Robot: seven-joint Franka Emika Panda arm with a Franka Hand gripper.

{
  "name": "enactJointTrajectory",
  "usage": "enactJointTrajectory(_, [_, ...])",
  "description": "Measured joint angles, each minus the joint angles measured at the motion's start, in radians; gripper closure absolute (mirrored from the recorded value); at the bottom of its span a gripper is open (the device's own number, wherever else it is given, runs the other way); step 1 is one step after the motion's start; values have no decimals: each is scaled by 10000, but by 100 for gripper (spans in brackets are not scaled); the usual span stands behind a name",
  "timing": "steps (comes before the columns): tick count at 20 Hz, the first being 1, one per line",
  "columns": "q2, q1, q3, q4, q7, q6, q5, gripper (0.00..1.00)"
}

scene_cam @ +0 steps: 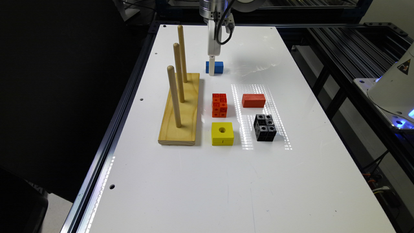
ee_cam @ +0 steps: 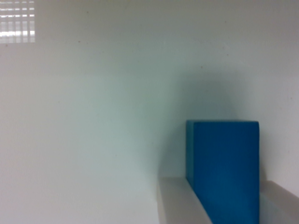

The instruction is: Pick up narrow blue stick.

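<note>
The narrow blue stick [scene_cam: 217, 67] is a small solid blue block lying on the white table [scene_cam: 226, 181], far from the camera and just beyond the wooden peg rack. My gripper [scene_cam: 212, 69] comes straight down onto it, its white finger reaching the table surface in front of the block. In the wrist view the blue stick [ee_cam: 226, 163] stands between my two pale fingers [ee_cam: 180, 200], which press against both of its sides; the gripper [ee_cam: 226, 186] is shut on it. The block still rests on the table.
A wooden base with three upright pegs [scene_cam: 179, 106] stands on the exterior view's left of the blue block. Nearer the camera lie an orange studded block [scene_cam: 219, 105], a plain red block [scene_cam: 253, 100], a yellow block with a hole [scene_cam: 222, 133] and a black studded cube [scene_cam: 265, 127].
</note>
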Motion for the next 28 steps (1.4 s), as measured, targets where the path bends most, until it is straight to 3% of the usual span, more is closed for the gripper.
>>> enactJointTrajectory(9, [-73, 0, 0, 0, 0, -31, 0, 100])
enactJointTrajectory(17, [-887, 0, 0, -21, 0, -809, 0, 100])
enactJointTrajectory(28, [-1096, -79, -32, -55, -26, -942, 0, 100])
